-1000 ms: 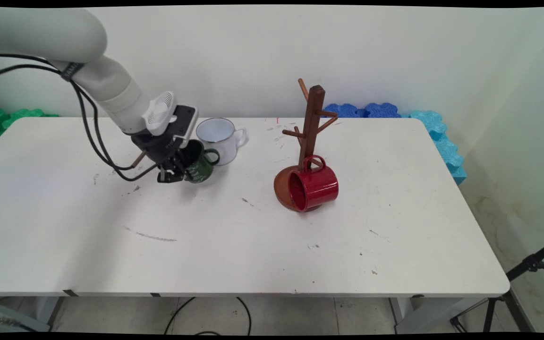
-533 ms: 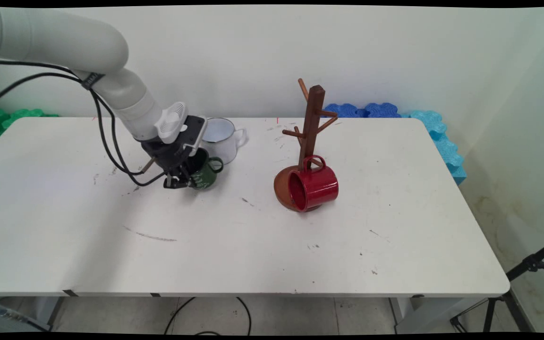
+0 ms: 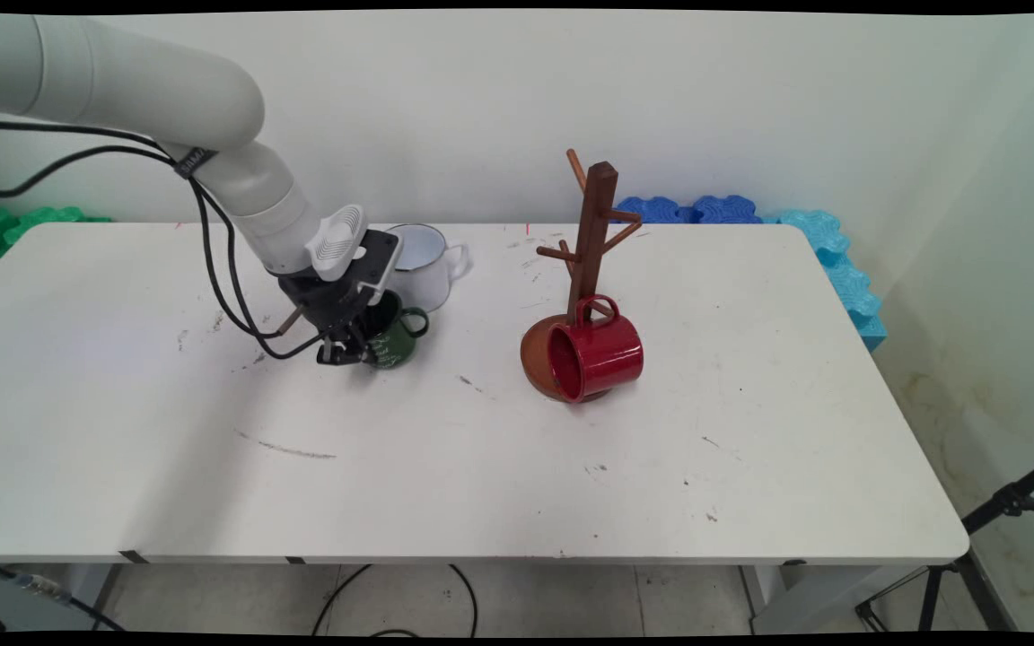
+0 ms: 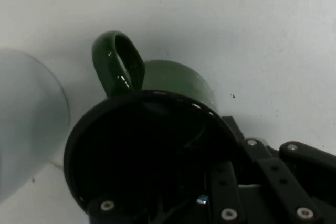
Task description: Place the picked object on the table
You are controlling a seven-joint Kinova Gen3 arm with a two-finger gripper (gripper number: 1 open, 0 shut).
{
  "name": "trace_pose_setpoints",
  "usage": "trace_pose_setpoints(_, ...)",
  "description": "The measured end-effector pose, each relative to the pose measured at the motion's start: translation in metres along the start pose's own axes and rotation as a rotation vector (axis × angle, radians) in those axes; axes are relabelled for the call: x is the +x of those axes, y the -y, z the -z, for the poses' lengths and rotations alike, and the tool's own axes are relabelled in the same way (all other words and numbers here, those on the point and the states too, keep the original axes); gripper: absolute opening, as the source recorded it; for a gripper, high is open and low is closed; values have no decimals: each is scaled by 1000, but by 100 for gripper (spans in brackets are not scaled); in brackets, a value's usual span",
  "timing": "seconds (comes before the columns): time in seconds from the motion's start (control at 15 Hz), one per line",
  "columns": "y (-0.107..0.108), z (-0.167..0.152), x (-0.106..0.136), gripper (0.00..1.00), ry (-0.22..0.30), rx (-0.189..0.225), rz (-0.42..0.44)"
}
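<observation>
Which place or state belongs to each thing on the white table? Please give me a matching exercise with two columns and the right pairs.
Things:
1. dark green enamel mug
2. white enamel mug
3. glossy red mug
4. brown wooden mug tree

Places or states:
A. hangs sideways by its handle from a low peg
B. stands upright near the table's far edge
C. gripped at its rim by the black hand
D. stands on a round base, upper pegs bare

Pairs: 1-C, 2-B, 3-A, 4-D

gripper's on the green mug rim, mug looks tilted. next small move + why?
Probably opening the fingers to release the mug onto the table. The gripper is shut on the green mug by its rim, tilted, so low over the table that it can be let go, with the white mug close behind.
</observation>
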Motion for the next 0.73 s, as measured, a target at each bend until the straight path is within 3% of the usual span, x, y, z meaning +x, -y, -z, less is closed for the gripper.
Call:
trace_pose_setpoints(0.13,0,-2,1,0,1,-6,-3)
trace_pose_setpoints(0.2,0,-3,1,100,1,-8,-5)
trace_pose_setpoints(0.73,4,-2,5,100,-49,-29,29)
